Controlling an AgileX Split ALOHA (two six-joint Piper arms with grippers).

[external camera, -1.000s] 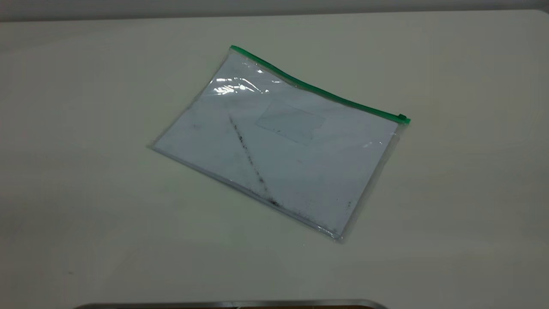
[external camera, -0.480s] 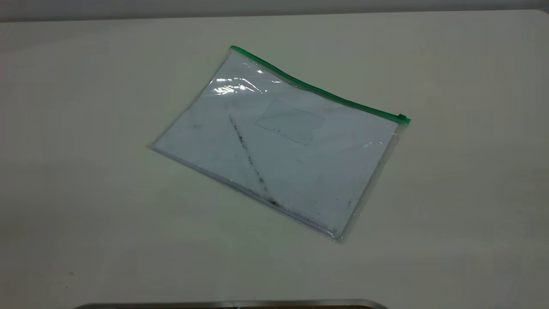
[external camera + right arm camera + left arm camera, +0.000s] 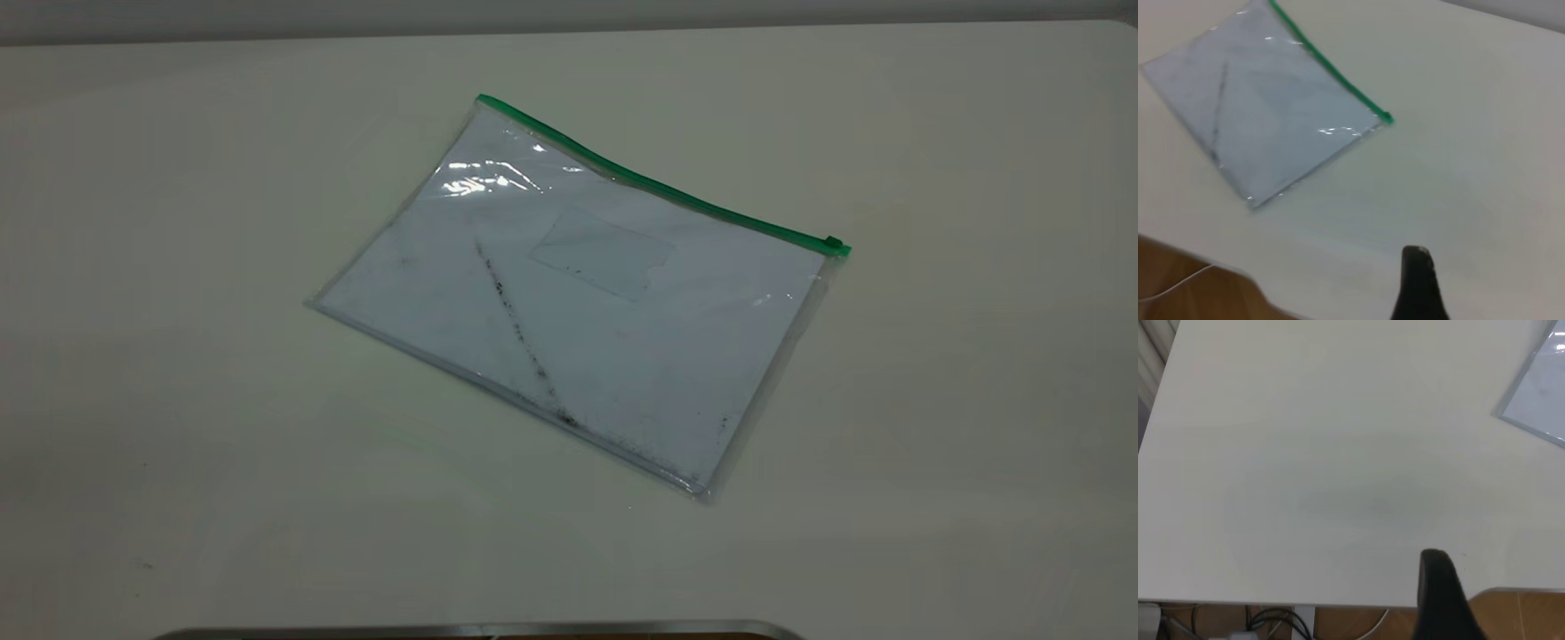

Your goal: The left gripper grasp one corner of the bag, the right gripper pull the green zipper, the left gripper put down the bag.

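Bag point(image 3: 569, 293) lies flat on worktop point(image 3: 178, 400); green zipper point(image 3: 662, 187) along far edge. Both hands well back, we can't tell their spread.

left gripper point(image 3: 1441, 597) one finger visible, cut off at 6 o'clock, right gripper point(image 3: 1418, 283) likewise, bag point(image 3: 1541, 393) clipped at 2 o'clock
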